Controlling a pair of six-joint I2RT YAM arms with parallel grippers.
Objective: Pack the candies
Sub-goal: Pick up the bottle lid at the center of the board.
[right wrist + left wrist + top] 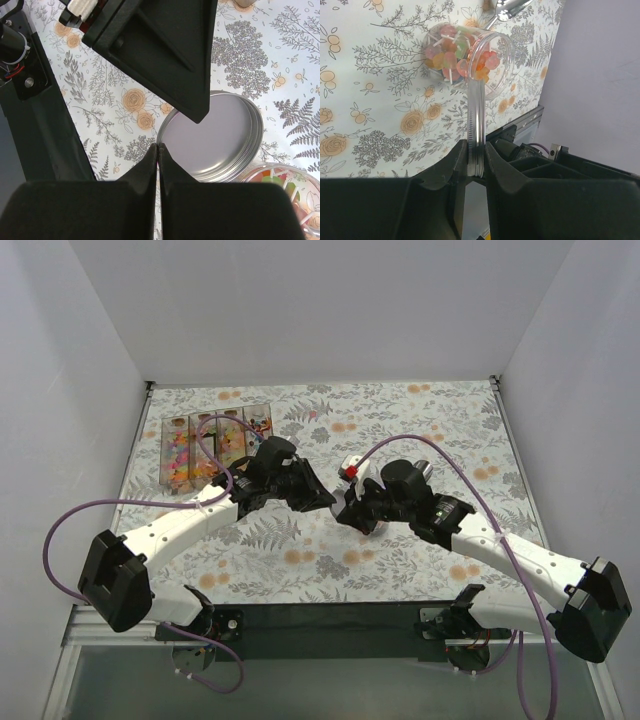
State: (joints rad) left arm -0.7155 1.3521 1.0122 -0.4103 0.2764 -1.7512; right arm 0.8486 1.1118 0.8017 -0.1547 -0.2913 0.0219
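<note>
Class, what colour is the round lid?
The lid is silver; the right wrist view shows it best.

The scoop [506, 7] is cropped by the top edge of the left wrist view, the lower rim of the lid [476, 120] is hidden between the fingers of the left gripper [476, 156], and the jar [304, 182] of candies [267, 176] is cut off at the right wrist view's lower right corner
</note>
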